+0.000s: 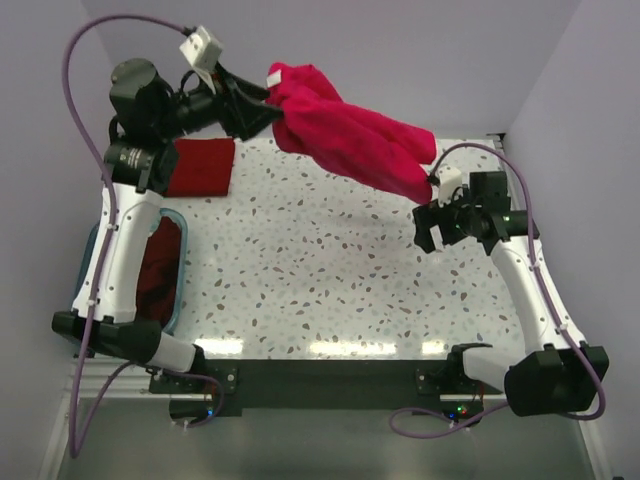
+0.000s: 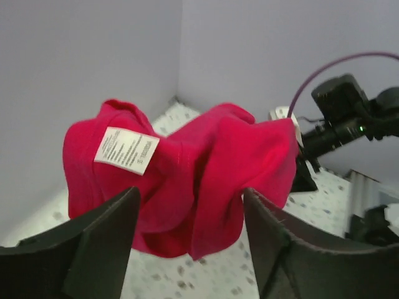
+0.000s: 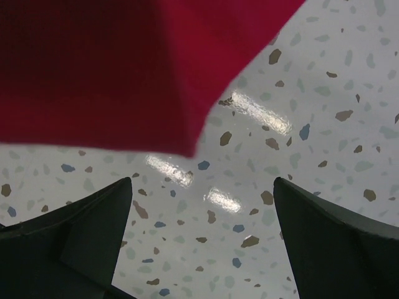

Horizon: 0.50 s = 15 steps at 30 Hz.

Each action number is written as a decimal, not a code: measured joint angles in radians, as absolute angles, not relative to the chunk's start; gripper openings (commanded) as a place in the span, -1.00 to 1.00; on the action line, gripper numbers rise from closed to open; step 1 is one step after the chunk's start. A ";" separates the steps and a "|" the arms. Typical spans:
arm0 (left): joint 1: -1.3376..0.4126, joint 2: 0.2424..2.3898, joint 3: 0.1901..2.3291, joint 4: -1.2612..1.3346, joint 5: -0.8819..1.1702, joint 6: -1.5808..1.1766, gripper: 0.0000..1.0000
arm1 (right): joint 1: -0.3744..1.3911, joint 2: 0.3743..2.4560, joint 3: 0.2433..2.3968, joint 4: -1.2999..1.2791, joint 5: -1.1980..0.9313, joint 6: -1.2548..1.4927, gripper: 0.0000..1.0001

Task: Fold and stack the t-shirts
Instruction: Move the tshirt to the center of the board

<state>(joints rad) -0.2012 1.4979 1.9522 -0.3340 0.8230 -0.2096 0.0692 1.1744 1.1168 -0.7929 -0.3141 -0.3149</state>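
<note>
Evidently the crimson t-shirt (image 1: 350, 135) was flying clear of the table (image 1: 330, 280), bunched into a thick roll that slanted through the air from the left claw (image 2: 190, 190) towards the right claw (image 3: 202, 180), over the far half of the table. The left claw was seen with its fingers wide apart and the cloth gathered at and beyond their tips, a white care label (image 2: 126, 150) turned to the camera. Whether any fold was caught there could not be told. The right claw was likewise spread wide, nothing lay between its fingers, and an edge of the shirt hung ahead of them above the speckles.

A darker red shirt (image 1: 200, 166) lay folded flat at the far left. A maroon shirt (image 1: 160, 270) was heaped in the blue tub (image 1: 181, 232) beside the left arm.

The step was judged to be the spreading of the crimson shirt for folding. It was thought best done by taking two separate edges, shoulders or hem, rather than the bunch. The cloth would then be drawn taut, lowered onto the bare middle and kept apart from the folded shirt.
</note>
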 measured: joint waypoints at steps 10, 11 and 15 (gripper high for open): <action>0.059 1.313 1.124 -0.517 0.767 0.136 1.00 | 0.040 1.111 1.113 -0.906 -0.305 -0.463 0.97; 0.059 1.313 1.096 -0.551 0.765 0.192 1.00 | 0.040 1.111 1.108 -0.917 -0.305 -0.479 0.97; -0.022 1.316 1.066 -0.603 0.738 0.348 0.91 | 0.040 1.182 1.093 -0.931 -0.300 -0.501 0.96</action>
<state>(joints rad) -0.0216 1.3163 1.0664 -0.6025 0.7383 0.3485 0.0399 1.1824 1.0935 -0.9310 -0.3000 -0.5011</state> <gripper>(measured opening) 0.980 0.986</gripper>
